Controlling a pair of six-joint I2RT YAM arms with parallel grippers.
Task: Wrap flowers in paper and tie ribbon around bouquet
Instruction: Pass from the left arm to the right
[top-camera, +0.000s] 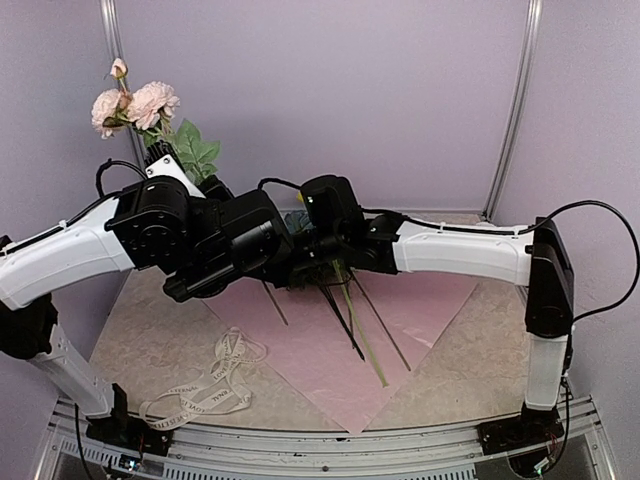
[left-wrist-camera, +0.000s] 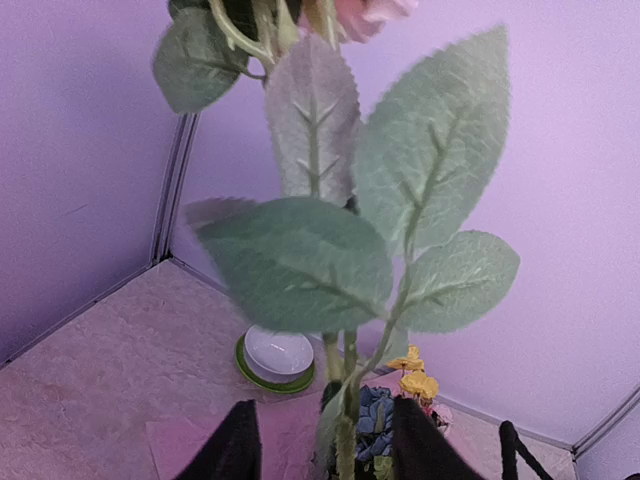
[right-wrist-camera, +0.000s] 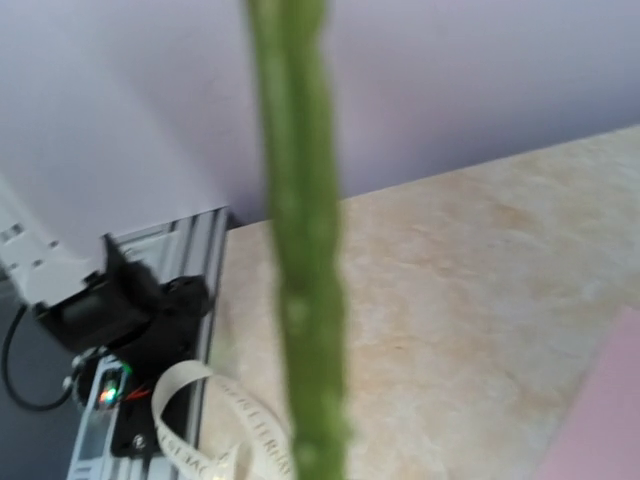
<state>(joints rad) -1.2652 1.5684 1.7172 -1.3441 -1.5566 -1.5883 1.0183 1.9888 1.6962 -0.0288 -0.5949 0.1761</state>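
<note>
Step in hand, as I read it: get the pink rose (top-camera: 135, 102) down onto the flowers (top-camera: 347, 318), which lie on the paper (top-camera: 330, 375) with stems pointing to the near corner and the blooms under the arms. The left gripper (left-wrist-camera: 325, 412) is around the rose stem, high at the far left. Its jaws stand partly apart with the rose stem (left-wrist-camera: 345, 445) between them, a gap on each side, so it is a loose cage and not a clamp. The right gripper (top-camera: 310, 235) is closed. Its fingers don't show in its own view, but a green stem runs straight up the middle, so I judge it is clamped on that stem, unconfirmed. Advice: check the right grip bears the weight before the left backs away, and pull the left out along the stem so the leaves (left-wrist-camera: 300, 260) don't snag. Lay the rose parallel to the other stems, bloom at the far end. The ribbon (top-camera: 205, 385) sits near-left, off the paper; leave it.
</note>
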